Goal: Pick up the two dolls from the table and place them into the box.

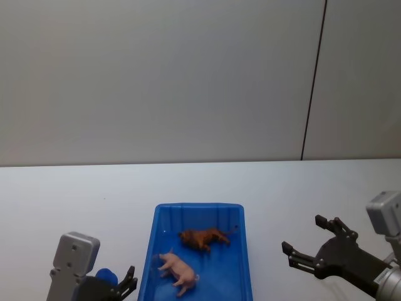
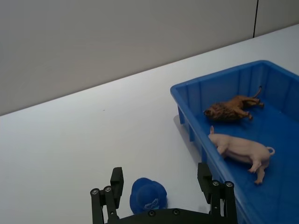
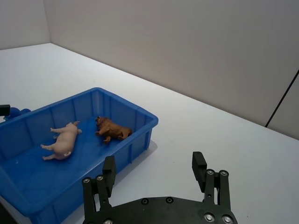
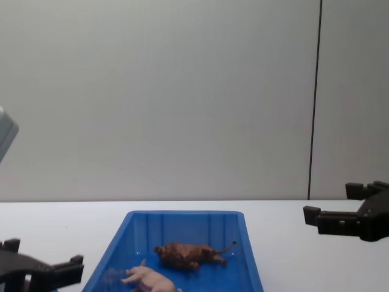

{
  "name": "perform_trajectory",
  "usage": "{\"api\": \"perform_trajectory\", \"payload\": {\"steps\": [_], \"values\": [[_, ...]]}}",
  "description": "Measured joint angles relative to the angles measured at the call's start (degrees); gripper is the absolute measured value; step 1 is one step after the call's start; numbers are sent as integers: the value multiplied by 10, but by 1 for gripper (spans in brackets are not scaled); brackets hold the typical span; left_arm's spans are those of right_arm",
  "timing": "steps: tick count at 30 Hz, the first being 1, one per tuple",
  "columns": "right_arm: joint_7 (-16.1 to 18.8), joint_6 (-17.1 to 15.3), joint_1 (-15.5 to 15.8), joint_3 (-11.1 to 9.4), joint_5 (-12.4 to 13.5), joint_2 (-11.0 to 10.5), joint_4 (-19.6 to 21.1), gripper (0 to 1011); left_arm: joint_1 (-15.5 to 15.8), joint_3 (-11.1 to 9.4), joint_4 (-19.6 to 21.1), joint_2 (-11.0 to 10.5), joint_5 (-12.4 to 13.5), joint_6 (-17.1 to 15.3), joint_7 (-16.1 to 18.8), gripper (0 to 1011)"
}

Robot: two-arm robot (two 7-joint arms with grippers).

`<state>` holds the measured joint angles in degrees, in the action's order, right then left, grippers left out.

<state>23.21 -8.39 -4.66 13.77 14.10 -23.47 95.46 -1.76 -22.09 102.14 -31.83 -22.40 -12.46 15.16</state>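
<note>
Both dolls lie on their sides inside the blue box (image 1: 164, 219): the brown lion (image 1: 203, 237) farther back, the pink pig (image 1: 178, 269) nearer me. The lion (image 2: 231, 109) and pig (image 2: 240, 150) also show in the left wrist view, and the lion (image 3: 112, 130) and pig (image 3: 63, 141) in the right wrist view. My left gripper (image 2: 161, 184) hovers open left of the box (image 2: 187, 95), above a small blue rounded object. My right gripper (image 1: 307, 241) is open to the right of the box, holding nothing.
A small blue rounded object (image 2: 147, 196) sits on the white table (image 1: 75, 194) just left of the box, under my left gripper. A grey wall with a dark vertical seam (image 1: 313, 81) stands behind the table.
</note>
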Motion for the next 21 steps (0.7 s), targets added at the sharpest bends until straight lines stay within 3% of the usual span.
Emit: {"api": "perform_trajectory", "payload": {"steps": [16,21], "values": [[0,0,1,0,0,-1,0,1001,14,8,-68,15,1,12,-41,1001],[0,0,1,0,0,-1,0,1001,22,9,-87,21,4,12,-60,926]]}}
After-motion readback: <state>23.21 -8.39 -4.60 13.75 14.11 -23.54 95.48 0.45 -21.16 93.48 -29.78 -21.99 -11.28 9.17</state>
